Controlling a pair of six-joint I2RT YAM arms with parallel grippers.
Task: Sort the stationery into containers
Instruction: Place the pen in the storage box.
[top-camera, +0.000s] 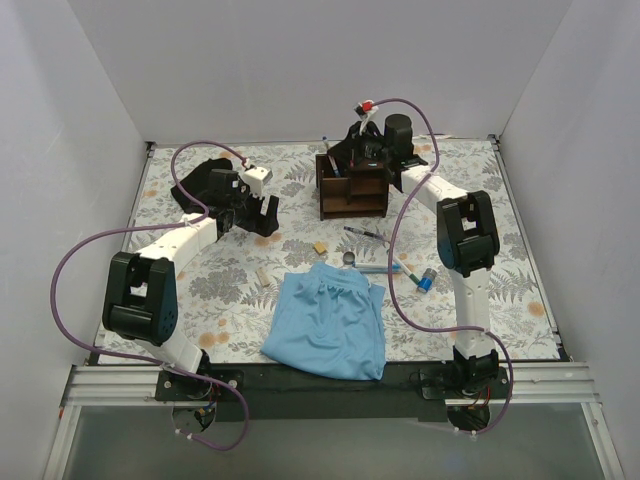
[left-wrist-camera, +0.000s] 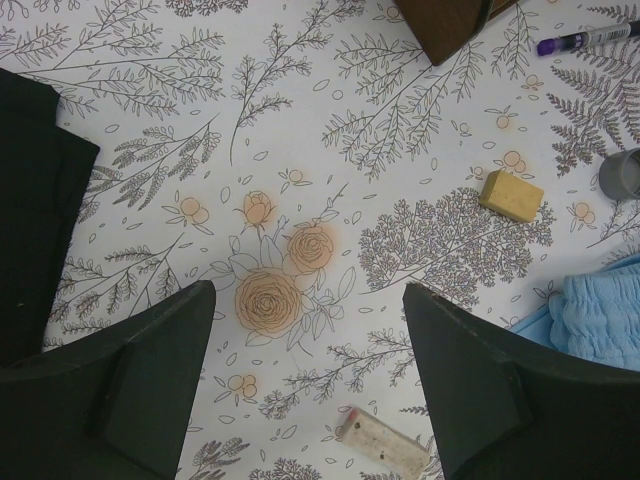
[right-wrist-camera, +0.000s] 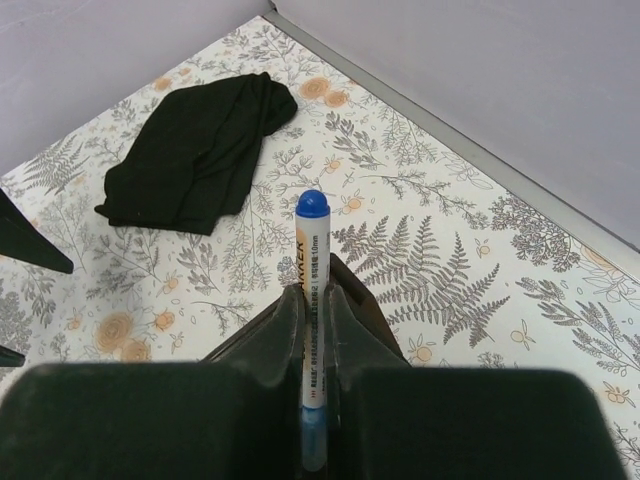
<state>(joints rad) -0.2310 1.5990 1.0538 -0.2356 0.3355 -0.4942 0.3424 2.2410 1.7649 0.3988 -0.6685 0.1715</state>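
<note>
While the marker (right-wrist-camera: 311, 245) is clamped by its barrel in the right gripper (right-wrist-camera: 315, 300) over the organizer (top-camera: 352, 198), it is judged light, stiff and smooth | pivoting is feared, so mid-barrel is favoured | left gripper (left-wrist-camera: 308, 300) is spread wide, nothing held

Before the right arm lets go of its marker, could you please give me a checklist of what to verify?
1. Marker pinched in right gripper: ok, fingers shut on its barrel.
2. Right gripper over the organizer: ok, at its rear edge in the top view.
3. Slot below free: cannot tell, the gripper hides it.
4. Left gripper open and empty: ok.
5. Left gripper apart from the organizer: ok, off to its left.
</note>
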